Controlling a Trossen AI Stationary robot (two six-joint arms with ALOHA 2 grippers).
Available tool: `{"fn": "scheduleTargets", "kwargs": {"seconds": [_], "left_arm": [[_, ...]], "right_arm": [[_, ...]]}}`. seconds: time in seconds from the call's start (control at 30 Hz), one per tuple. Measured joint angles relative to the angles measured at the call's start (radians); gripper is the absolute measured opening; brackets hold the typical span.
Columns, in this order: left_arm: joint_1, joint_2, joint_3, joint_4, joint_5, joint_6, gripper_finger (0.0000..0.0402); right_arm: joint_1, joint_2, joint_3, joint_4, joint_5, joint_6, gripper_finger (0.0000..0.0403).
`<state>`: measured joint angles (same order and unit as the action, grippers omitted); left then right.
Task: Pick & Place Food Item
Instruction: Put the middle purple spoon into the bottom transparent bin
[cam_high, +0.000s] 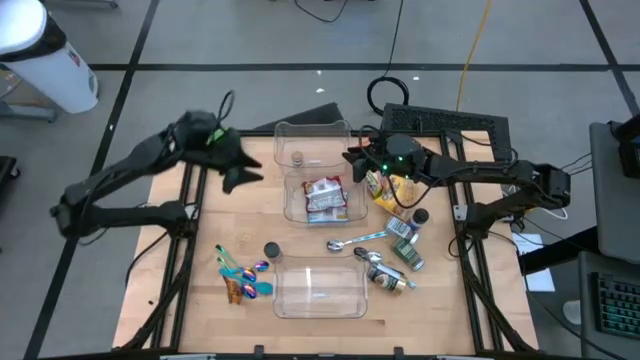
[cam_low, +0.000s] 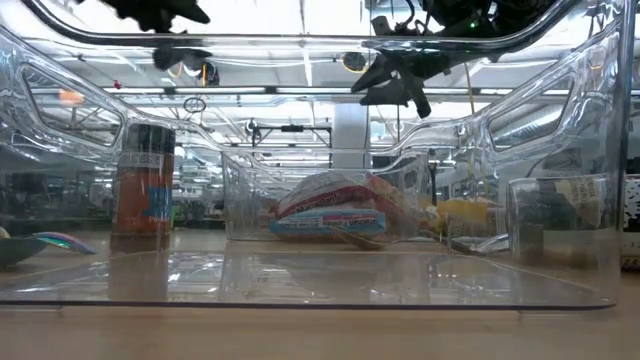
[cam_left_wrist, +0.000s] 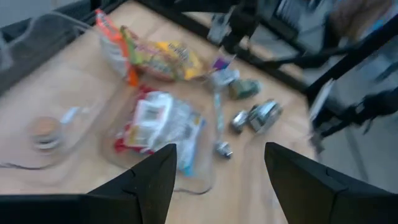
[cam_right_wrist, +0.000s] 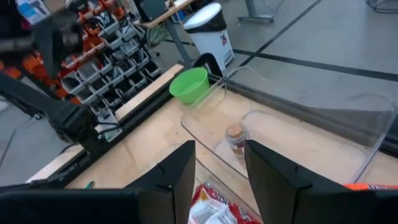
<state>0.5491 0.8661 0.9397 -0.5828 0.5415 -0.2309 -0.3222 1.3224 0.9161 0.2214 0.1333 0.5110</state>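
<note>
My right tool (cam_high: 352, 157) hovers empty, fingers parted, above the clear bin (cam_high: 345, 213) where the snack packet (cam_high: 324, 198) lies just below; left tool (cam_high: 236, 176) is moving beside, open.

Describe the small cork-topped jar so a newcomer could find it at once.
Start at the clear bins in the middle of the wooden table. The cork-topped jar stands alone in the farthest bin, beyond the one holding the red-and-white snack bag. It is the only thing in its bin.
</note>
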Motion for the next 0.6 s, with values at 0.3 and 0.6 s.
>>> {"fn": "scheduleTargets", "kwargs": {"seconds": [0.3, 0.6], "left_arm": [[-0.176, -0.174, -0.348, 0.402, -0.015, -0.342, 0.0253], [-0.26, -0.092, -0.461, 0.641, -0.062, -0.432, 0.0253]], "right_arm": [[0.0, 0.0, 0.0, 0.058, -0.003, 0.026, 0.013], [0.003, 0.0, 0.0, 0.05, -0.004, 0.027, 0.013]]}}
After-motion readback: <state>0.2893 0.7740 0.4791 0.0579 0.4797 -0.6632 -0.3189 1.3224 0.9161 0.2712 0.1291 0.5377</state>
